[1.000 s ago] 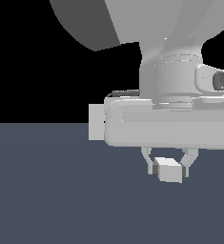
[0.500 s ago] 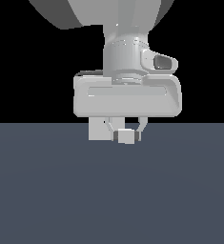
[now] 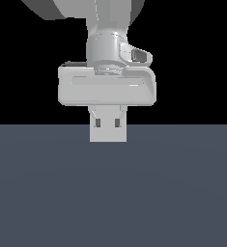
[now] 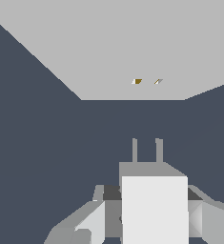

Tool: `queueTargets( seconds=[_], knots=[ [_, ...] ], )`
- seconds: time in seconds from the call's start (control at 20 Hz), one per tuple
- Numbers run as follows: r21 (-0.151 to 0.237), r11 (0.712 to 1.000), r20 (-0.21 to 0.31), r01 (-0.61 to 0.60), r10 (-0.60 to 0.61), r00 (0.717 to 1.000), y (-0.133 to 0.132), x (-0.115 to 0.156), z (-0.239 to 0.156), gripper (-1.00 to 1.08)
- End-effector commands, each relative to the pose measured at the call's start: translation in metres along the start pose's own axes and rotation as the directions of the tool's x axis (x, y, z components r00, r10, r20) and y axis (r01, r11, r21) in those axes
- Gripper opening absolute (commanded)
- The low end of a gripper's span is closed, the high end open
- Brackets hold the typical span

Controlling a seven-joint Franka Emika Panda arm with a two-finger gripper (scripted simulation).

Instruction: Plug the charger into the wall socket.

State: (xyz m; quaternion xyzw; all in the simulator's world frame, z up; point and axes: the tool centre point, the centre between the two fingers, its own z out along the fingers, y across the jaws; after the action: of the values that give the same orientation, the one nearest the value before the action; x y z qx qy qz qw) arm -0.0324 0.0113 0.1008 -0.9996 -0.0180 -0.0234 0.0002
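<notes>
Claw [image 4: 154, 224] grips the charger [image 4: 154, 207] between narrow jaws. Since a second ago it moves from about 4 o'clock of the exterior view toward the centre and now covers the wall socket [image 4: 127, 47]. I judge the approach nearly aligned: the prongs [image 4: 147, 150] point at the holes [image 4: 147, 81] at 12 o'clock, with free table [image 4: 37, 143] between them.

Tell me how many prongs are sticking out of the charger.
2: side by side on the charger, one prong and the other, both pointing at the wall socket holes.
</notes>
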Motion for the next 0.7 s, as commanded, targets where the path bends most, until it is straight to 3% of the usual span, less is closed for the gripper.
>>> queueTargets(
  seconds=[0.0, 0.65],
  knots=[
    [0.000, 1.000, 0.001, 0.003, -0.003, 1.000, -0.0012, 0.0012, -0.0008, -1.00],
    [0.000, 1.000, 0.001, -0.001, 0.001, 1.000, 0.0007, 0.0068, 0.0010, -1.00]
  ],
)
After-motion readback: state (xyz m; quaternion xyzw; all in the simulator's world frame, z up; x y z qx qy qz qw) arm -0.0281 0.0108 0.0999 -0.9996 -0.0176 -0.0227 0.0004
